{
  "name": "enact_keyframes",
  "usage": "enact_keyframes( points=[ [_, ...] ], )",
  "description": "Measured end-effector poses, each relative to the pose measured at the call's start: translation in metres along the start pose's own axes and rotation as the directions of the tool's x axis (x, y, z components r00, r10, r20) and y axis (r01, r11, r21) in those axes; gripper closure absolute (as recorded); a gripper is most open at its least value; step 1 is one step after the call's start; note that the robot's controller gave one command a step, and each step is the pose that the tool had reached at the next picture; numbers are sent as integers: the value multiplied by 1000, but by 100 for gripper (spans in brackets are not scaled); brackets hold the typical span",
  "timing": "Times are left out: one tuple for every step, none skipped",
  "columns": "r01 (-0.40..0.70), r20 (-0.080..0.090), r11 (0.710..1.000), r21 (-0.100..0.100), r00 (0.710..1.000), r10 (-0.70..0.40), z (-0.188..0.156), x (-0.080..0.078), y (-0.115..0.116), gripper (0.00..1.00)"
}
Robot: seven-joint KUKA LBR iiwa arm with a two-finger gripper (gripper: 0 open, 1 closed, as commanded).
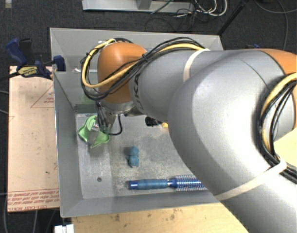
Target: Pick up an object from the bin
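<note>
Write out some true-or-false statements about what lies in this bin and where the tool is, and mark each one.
1. The tool is over the green crumpled thing in the left part of the bin. True.
2. The blue brush stands upright against the far wall. False: it lies flat along the near wall.
3. A small blue lump lies on the floor between the green crumpled thing and the blue brush. True.
4. The small blue lump touches the blue brush. False: bare floor shows between them.
</note>
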State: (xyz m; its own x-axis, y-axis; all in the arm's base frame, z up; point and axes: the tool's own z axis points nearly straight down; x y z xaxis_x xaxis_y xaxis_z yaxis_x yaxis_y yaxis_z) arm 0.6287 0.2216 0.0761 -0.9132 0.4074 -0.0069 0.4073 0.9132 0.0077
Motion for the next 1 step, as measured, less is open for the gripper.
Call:
enact_keyframes(
  points=[
    [-9, 1, 1000, 0, 1000, 9, -172, 4, -15, 100]
  ],
)
